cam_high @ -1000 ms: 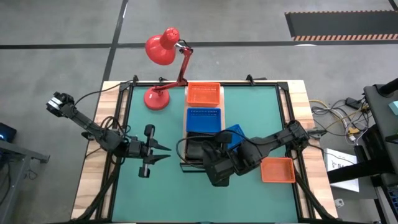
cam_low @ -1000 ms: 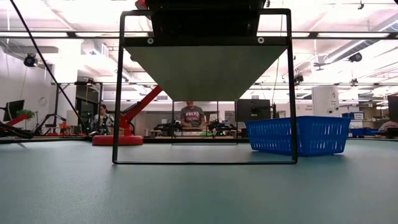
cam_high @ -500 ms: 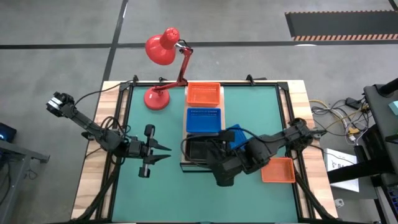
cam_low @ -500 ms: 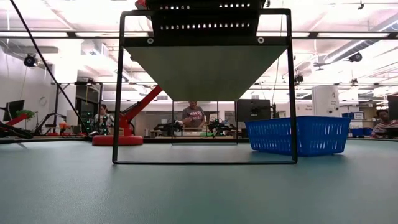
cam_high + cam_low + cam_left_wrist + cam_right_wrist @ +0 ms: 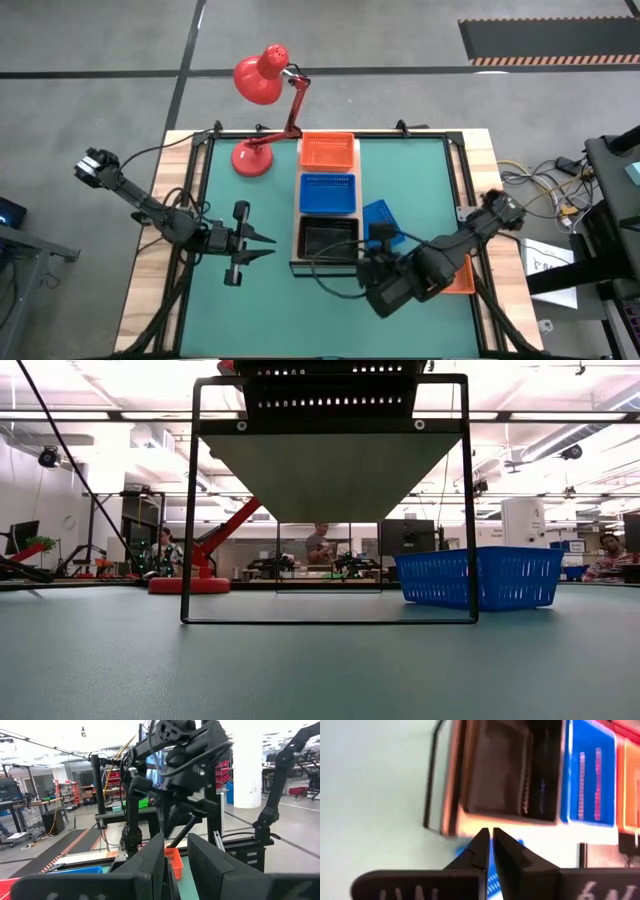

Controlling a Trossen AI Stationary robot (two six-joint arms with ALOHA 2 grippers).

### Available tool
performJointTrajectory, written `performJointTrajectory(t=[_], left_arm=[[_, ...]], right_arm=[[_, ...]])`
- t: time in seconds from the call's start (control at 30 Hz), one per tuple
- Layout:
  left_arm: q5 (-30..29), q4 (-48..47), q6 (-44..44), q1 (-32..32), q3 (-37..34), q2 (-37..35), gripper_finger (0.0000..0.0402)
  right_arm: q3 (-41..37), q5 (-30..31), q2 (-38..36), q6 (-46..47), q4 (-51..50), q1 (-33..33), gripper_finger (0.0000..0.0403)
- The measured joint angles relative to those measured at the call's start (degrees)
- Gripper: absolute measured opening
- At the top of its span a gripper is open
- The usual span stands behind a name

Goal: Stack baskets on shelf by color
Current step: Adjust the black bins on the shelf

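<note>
The right end effector (image 5: 372, 262) is closed and holds nothing. It hangs just beside the black basket (image 5: 328, 239) on the shelf (image 5: 296, 240). The loose blue basket (image 5: 382, 220) lies close behind it, and the arm can knock it (a swing would be enough). The orange basket (image 5: 462, 278) is mostly hidden under the arm. The left end effector (image 5: 266, 246) waits well apart, fingers slightly parted, empty.

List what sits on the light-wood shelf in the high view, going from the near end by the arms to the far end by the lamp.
Black mesh-sided plastic basket → blue mesh-sided plastic basket → red-orange mesh-sided plastic basket, all on the low light-wood shelf.
</note>
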Motion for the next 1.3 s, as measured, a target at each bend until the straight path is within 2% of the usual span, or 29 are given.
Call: performJointTrajectory(t=[0.13, 0.4, 0.63, 1.03, 1.3], left_arm=[[0.0, 0.1, 0.0, 0.0, 0.0, 0.0, 0.007], [-0.3, 0.1, 0.0, 0.0, 0.1, 0.0, 0.007], [-0.3, 0.0, 0.5, 0.0, 0.1, 0.2, 0.007], [-0.2, -0.1, 0.6, 0.0, 0.0, 0.3, 0.007], [-0.1, -0.1, 0.6, 0.0, 0.0, 0.3, 0.007]], right_arm=[[-9.9, 0.0, -6.6, 1.6, 2.9, 0.0, 0.0009], [-30.2, 0.0, -20.1, -4.1, 22.8, -0.2, 0.0009], [-45.5, 0.5, -28.4, -10.6, 38.3, -0.2, 0.0009], [-60.5, -0.4, -34.3, -12.4, 54.2, -4.0, 0.0008], [-64.4, -1.6, -34.4, -12.3, 59.2, -4.4, 0.0008]])
